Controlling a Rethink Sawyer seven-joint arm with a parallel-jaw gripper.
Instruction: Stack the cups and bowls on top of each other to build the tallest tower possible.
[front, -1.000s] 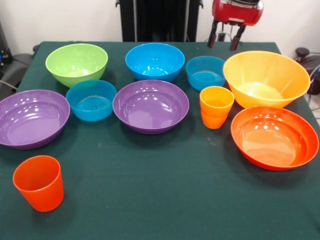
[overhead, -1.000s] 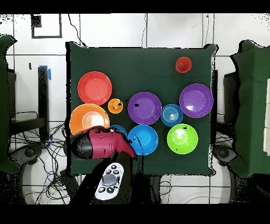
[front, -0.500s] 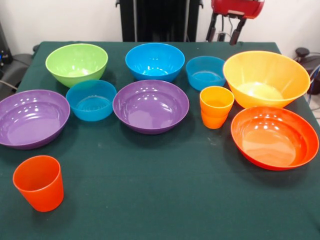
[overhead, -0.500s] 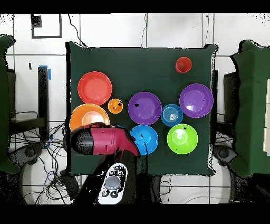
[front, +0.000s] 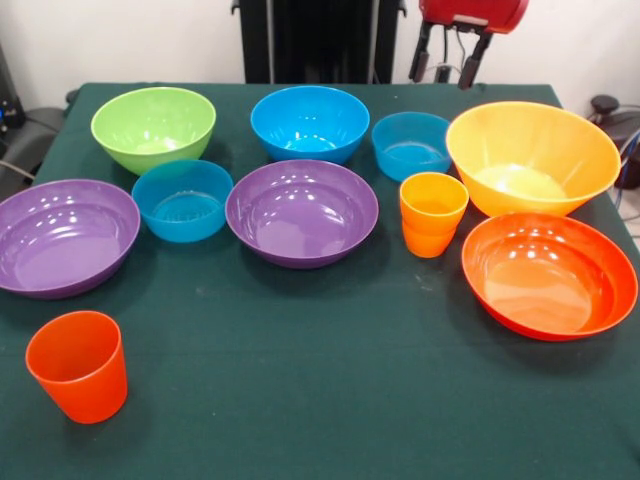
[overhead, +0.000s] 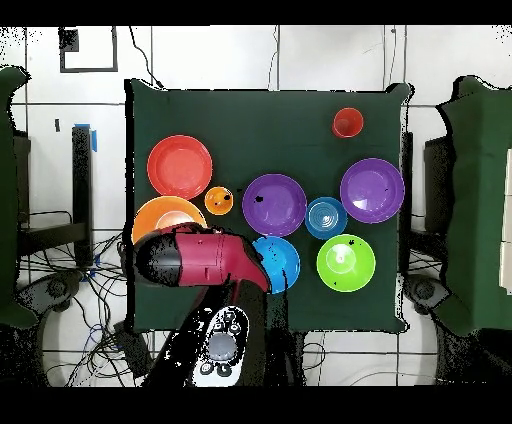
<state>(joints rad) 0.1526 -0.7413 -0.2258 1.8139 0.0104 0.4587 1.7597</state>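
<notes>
The hand (front: 446, 62) has climbed toward the top of the frame since a second ago, leaving only its two spread, empty fingers hanging above the large yellow-orange bowl (front: 533, 158). Only two orange cups look nested: every bowl and the red cup sit apart on the desk (front: 330, 390). The first pick seems pending, calling for a descent onto one rim.

Front view: the gripper (front: 445, 62) hangs over the table's (front: 320, 420) far edge. Just nearer than it sits a small bowl (front: 411, 145), with the largest bowl (front: 532, 155) to the right. The nested cups stand nearer still, with the wide bowl (front: 549, 273) on their right. The other bowls (front: 302, 212) spread left of the gripper. The plain cup (front: 78, 365) is farthest from it, near-left.
</notes>
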